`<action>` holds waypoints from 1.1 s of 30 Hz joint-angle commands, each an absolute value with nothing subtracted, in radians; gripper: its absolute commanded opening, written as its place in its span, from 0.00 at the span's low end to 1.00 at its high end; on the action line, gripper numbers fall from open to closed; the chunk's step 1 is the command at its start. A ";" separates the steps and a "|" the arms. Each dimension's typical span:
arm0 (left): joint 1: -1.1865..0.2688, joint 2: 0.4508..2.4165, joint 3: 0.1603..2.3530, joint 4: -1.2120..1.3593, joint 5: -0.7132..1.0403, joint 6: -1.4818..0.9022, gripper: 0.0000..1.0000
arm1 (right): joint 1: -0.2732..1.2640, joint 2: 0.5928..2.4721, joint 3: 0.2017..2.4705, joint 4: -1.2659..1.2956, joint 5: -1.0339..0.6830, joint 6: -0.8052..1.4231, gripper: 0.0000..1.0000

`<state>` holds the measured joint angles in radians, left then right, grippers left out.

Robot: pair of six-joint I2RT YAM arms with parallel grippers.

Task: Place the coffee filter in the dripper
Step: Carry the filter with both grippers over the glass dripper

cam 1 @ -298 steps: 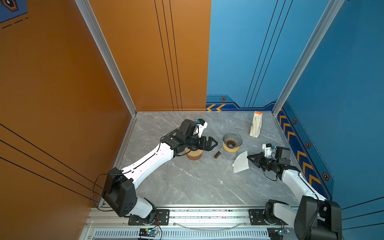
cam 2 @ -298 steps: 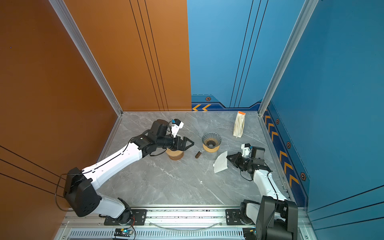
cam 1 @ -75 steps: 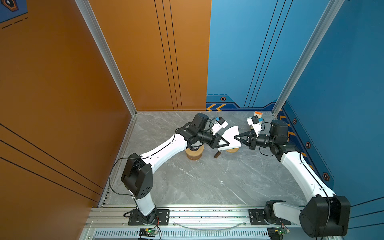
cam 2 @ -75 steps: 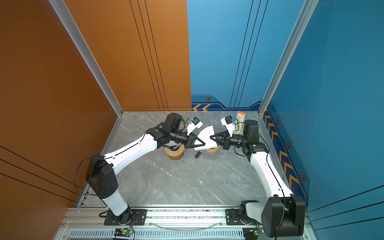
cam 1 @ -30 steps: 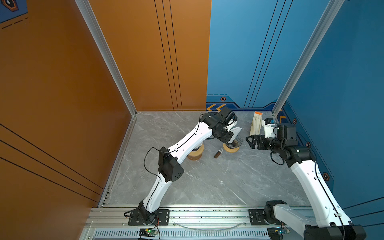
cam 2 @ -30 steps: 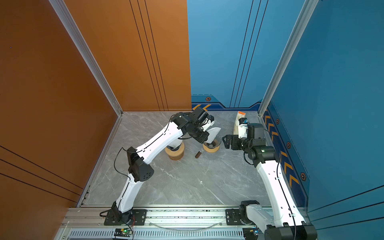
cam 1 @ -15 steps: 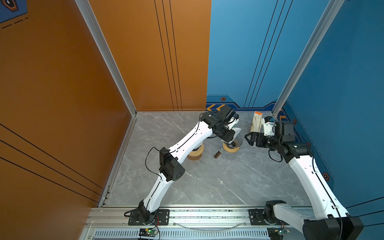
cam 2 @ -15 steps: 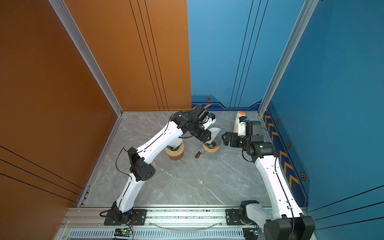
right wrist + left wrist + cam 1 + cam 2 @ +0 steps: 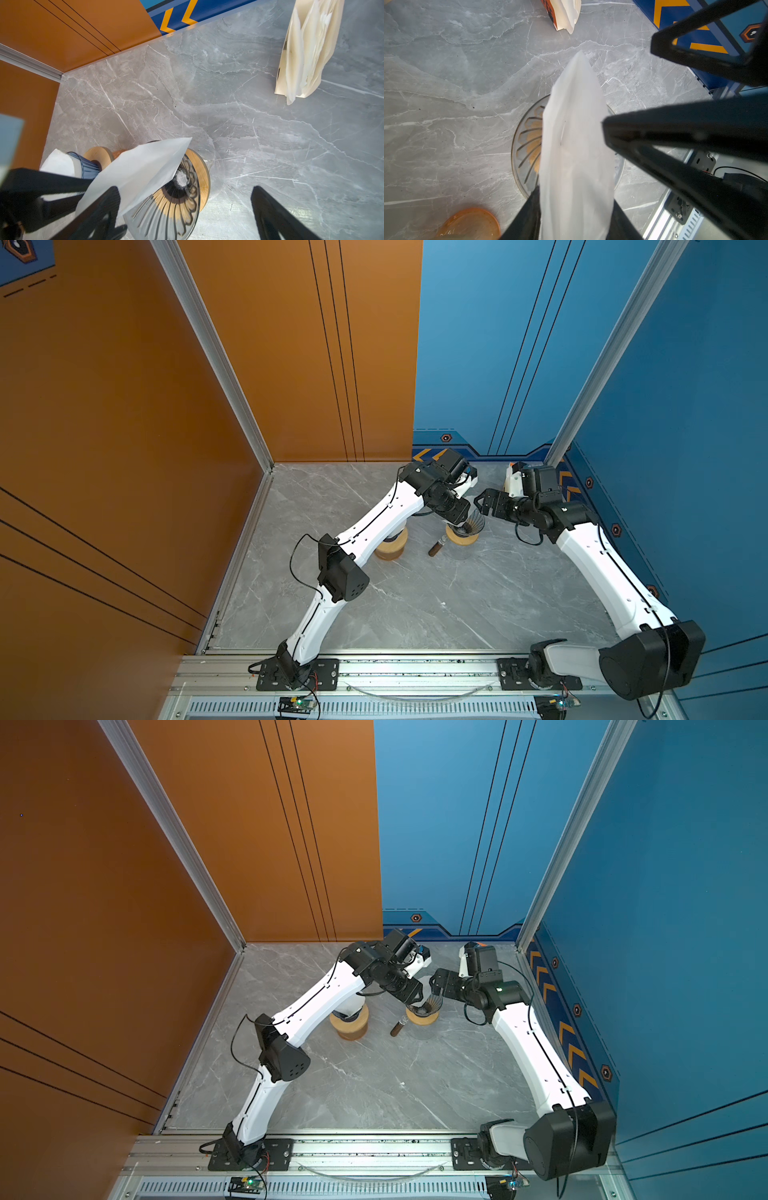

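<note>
The white paper coffee filter [image 9: 575, 145] stands pointed end down over the glass dripper [image 9: 527, 145] on its wooden base. My left gripper [image 9: 575, 195] is half open at the coffee filter, one black finger against each side of it. In the right wrist view the coffee filter [image 9: 141, 166] leans into the ribbed dripper [image 9: 176, 199], its tip near the bottom hole. In both top views the left gripper [image 9: 457, 514] [image 9: 409, 990] hangs over the dripper [image 9: 469, 526] [image 9: 428, 1006]. My right gripper [image 9: 484, 504] [image 9: 440, 979] [image 9: 185, 189] stands open just right of it, holding nothing.
A second wooden stand [image 9: 390, 545] with a blue dripper holding a filter [image 9: 62, 164] sits under the left forearm. A small brown cylinder [image 9: 436, 547] lies beside the glass dripper. A cream pack of filters [image 9: 305, 52] stands near the back wall.
The left gripper's fingers have spread wider with the filter still between them. The right gripper has moved left, closer to the dripper.
</note>
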<state>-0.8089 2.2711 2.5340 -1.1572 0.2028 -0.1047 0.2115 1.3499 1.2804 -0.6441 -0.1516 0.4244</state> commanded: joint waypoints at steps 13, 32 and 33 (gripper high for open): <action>-0.753 2.146 2.534 -1.179 0.222 -0.105 0.51 | 0.242 1.461 1.408 -0.736 -0.130 0.367 0.88; -0.740 2.324 2.653 -1.142 0.346 -0.152 0.46 | 0.263 1.512 1.441 -0.805 -0.169 0.297 0.82; -0.740 2.328 2.652 -1.141 0.344 -0.155 0.46 | 0.263 1.514 1.445 -0.810 -0.173 0.287 0.82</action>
<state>-0.7341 2.3085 2.6324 -1.1507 0.3126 -0.1413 0.2565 1.5021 1.4113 -0.7696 -0.1493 0.3286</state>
